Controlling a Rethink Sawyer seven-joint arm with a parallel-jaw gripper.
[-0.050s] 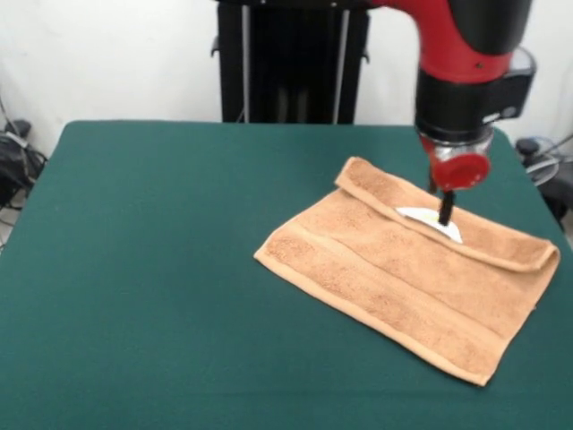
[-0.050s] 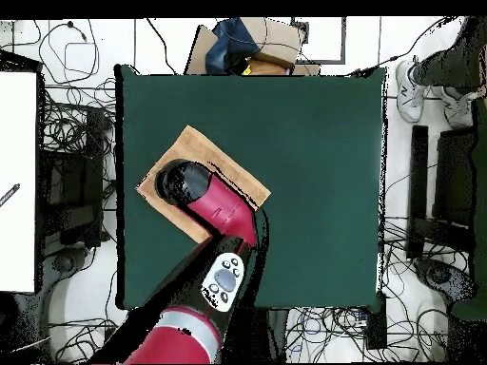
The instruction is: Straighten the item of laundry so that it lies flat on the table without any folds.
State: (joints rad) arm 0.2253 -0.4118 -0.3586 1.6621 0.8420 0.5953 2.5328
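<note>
Currently the towel point(image 1: 394, 273) is lying on the table point(image 1: 143, 269), toward the right side in the front view, angled diagonally. It's sitting mostly flat, but the far long edge is folding over onto itself as a narrow rolled flap. A white label point(image 1: 428, 220) is showing on top of that flap. The gripper point(image 1: 445, 211) is hanging directly over the label, its dark tip well clear of the fold; can't tell how the jaws are standing. Terry pile is looking nubby, with smoother woven bands running lengthwise. Felt-like green cover is looking matte and even. Overhead, the arm point(image 2: 224, 211) is covering much of the towel.
</note>
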